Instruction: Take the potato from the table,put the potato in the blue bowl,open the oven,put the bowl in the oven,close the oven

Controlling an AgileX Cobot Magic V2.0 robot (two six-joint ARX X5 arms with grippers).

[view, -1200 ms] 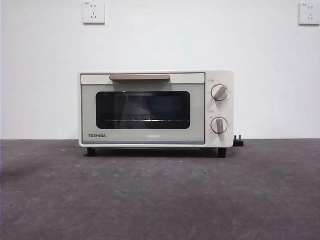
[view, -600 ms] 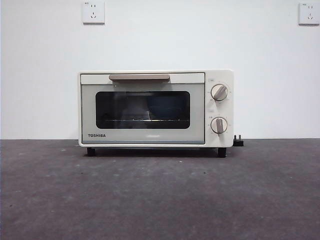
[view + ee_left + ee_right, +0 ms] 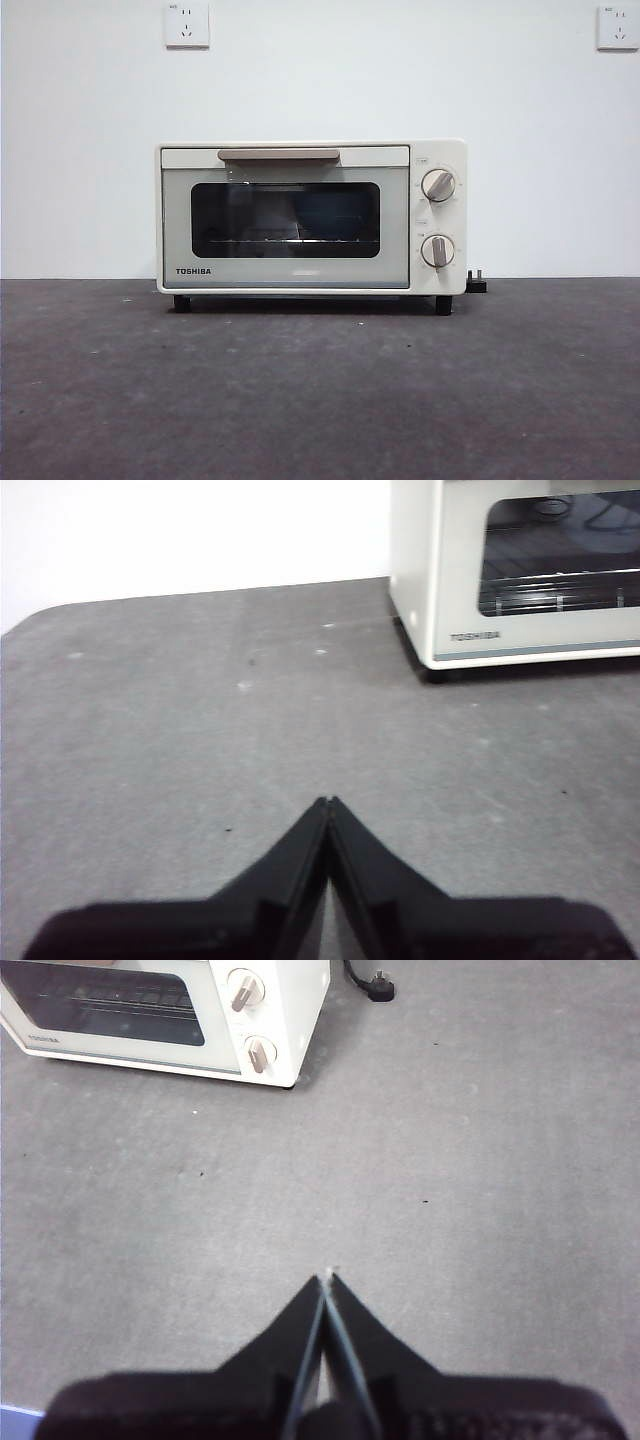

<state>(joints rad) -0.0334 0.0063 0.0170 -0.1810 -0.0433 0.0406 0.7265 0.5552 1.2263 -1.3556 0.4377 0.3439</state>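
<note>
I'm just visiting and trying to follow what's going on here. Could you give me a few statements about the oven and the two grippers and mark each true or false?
1. The oven door is shut. True.
2. The left gripper is holding a potato. False: its jaws are closed on nothing, hovering over the bare table.
3. The oven has two round knobs on one side of its front. True.
4. The right gripper is gripping the oven handle. False: it is shut and well away from the oven, above the table.
5. A black plug lies on the table beside the oven. True.
6. The oven is black. False: it is cream-white with a dark glass window.
</note>
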